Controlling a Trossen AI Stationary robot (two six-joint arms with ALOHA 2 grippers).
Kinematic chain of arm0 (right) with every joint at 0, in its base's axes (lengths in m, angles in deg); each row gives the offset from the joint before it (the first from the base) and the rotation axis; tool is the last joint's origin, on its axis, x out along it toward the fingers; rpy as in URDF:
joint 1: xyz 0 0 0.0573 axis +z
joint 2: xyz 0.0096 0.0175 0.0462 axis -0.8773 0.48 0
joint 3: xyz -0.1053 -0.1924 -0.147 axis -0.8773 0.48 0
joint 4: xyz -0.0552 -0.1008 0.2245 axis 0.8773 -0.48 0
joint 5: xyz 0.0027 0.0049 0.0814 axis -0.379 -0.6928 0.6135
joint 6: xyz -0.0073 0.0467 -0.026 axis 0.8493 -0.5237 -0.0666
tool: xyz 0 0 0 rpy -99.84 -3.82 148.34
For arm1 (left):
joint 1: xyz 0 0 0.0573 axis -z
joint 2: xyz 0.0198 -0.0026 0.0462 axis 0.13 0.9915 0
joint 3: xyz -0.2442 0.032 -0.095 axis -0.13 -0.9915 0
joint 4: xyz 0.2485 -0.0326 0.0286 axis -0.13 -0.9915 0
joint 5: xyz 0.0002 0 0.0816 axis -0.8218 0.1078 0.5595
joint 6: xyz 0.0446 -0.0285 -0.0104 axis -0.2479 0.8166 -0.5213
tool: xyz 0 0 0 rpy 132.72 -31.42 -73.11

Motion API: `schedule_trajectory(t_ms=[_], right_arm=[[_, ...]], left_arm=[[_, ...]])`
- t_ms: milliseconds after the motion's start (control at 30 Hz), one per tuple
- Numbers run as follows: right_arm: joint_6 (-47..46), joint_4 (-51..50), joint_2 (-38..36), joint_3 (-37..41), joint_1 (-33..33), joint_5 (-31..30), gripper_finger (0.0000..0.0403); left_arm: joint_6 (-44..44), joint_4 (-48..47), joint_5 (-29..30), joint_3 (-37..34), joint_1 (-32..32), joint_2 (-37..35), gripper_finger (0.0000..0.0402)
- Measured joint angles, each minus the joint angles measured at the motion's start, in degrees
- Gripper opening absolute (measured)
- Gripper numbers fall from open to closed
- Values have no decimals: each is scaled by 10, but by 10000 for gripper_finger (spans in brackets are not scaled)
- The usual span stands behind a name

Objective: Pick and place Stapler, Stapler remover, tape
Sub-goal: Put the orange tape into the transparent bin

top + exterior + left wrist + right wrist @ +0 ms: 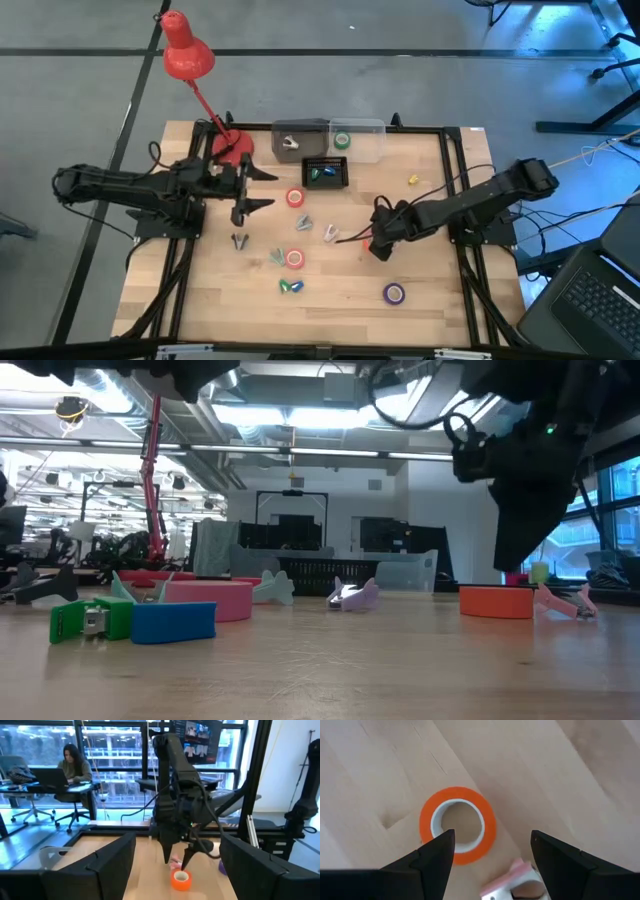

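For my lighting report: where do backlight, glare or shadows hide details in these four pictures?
Low view: ceiling lights and windows behind turn the right gripper into a black silhouette. Left wrist view: same window backlight. Right wrist view: even light, soft shadows beside the orange tape roll. High view: no glare on the table.

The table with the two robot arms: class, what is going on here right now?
The right gripper hangs open over an orange tape roll on the wooden table, with a pink staple remover beside it. Nothing is gripped yet. The left gripper waits open near the red lamp. More tape rolls lie scattered on the table.
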Motion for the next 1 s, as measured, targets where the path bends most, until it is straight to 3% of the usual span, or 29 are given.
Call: schedule_trajectory(t_ms=[267, 367, 500, 700, 833, 1000], right_arm=[[1, 27, 61, 0, -15, -2, 261], [5, 32, 73, 0, -15, -4, 240], [6, 34, 72, 0, -15, -9, 176], [33, 28, 52, -5, -15, -10, 30], [71, 4, 30, -29, -23, -26, 34], [139, -90, -4, -84, -77, -88, 29]], left_arm=[[0, -3, 0, -23, 2, 6, 278], [0, -1, 0, -23, 2, 8, 278], [0, -1, 0, -23, 2, 8, 278], [10, -16, 0, -23, 2, 8, 278], [43, -38, 0, -23, 2, 9, 278], [60, -43, 0, -23, 2, 26, 278]])
